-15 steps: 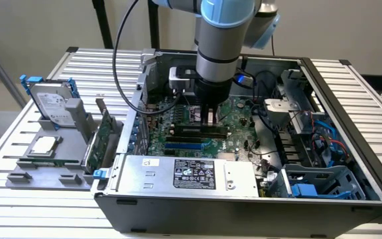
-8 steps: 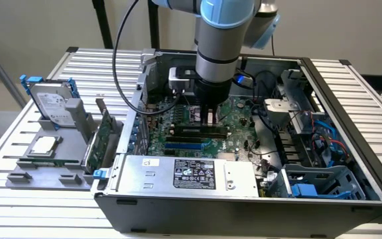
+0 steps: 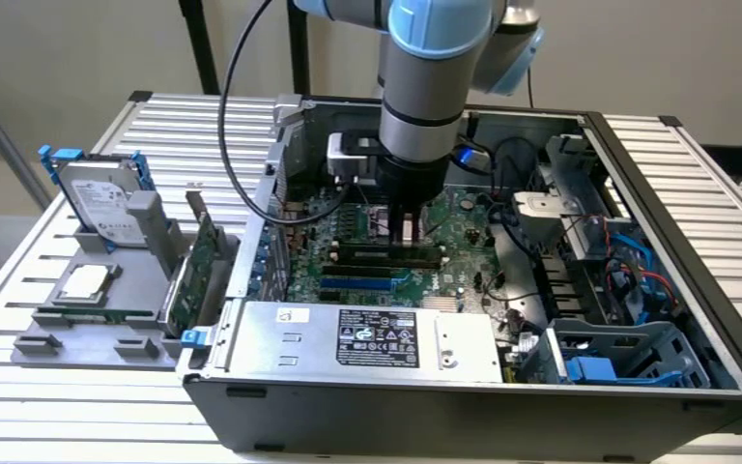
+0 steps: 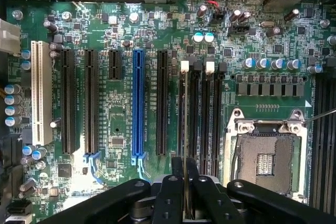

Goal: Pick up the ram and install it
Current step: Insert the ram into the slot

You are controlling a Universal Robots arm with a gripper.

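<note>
A slatted metal table (image 3: pixel 680 164) is carrying an open computer case (image 3: pixel 474 406), and the gripper (image 3: pixel 406 230) is reaching down inside it, just above the motherboard (image 3: pixel 455 217). A gray fixture (image 3: pixel 107 309) is sitting well off toward the exterior view's left.

In the wrist view, the gripper (image 4: pixel 186 182) is pinching the ram (image 4: pixel 185 129), seen edge-on as a thin strip, its fingers (image 4: pixel 170 192) pressed against it. The ram is apparently standing in a black memory slot (image 4: pixel 182 114), beside the blue slot (image 4: pixel 138 103) and the processor socket (image 4: pixel 268 156).
</note>
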